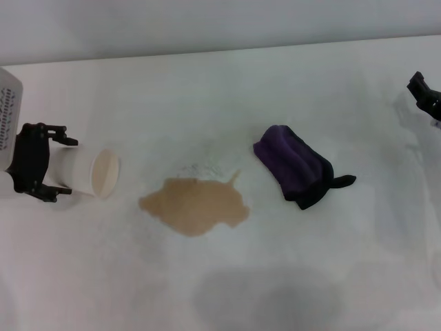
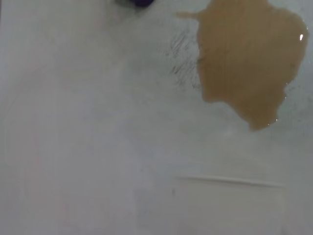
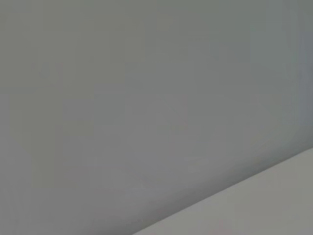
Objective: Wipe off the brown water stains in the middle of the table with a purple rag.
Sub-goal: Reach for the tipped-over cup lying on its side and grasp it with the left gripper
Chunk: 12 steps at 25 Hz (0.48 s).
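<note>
Head view: the left end effector (image 1: 60,164) is open around a cream paper cup (image 1: 88,172) lying on its side on the table (image 1: 220,89), its open mouth facing the brown water stains (image 1: 195,205). The purple rag (image 1: 295,165) lies just right of the stains. The right end effector (image 1: 424,92) sits at the far right edge; I cannot tell its opening.

Cream paper cup (image 1: 86,171) on its side; grey shadow patch (image 1: 269,298).

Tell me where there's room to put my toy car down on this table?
Bare white tabletop runs behind the tan-brown puddle and bunched dark purple rag, and also in front of them. It's crowded at the left, where the left hand is open around a tipped cream paper cup. The right hand sits at the far right edge.
</note>
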Motion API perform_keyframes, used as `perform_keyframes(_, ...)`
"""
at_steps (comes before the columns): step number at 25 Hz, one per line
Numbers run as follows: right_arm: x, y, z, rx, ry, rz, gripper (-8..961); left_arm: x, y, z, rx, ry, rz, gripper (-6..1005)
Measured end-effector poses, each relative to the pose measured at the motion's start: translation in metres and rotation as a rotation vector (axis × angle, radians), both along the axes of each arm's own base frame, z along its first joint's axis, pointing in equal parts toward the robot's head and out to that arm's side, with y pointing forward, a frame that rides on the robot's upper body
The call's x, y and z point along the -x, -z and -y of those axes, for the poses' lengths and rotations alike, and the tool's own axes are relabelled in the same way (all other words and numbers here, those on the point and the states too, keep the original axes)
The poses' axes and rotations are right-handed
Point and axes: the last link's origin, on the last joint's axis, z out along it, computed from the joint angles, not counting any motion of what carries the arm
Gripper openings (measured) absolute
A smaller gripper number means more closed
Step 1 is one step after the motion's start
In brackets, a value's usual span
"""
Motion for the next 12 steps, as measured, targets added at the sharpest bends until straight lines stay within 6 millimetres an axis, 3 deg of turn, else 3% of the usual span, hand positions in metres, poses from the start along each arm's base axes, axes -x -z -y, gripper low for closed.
perform_keyframes(7, 0.0004, 0.0008, 0.0001, 0.003, -0.001, -0.001, 858, 0.0030, 0.0018, 0.0023, 0.000, -0.002, 0.000, 878)
perform_keyframes(12, 0.0005, 0.0009, 0.0001, 0.003, -0.002, 0.000, 858, 0.0032, 0.0066, 0.0035, -0.019, -0.006, 0.025, 763)
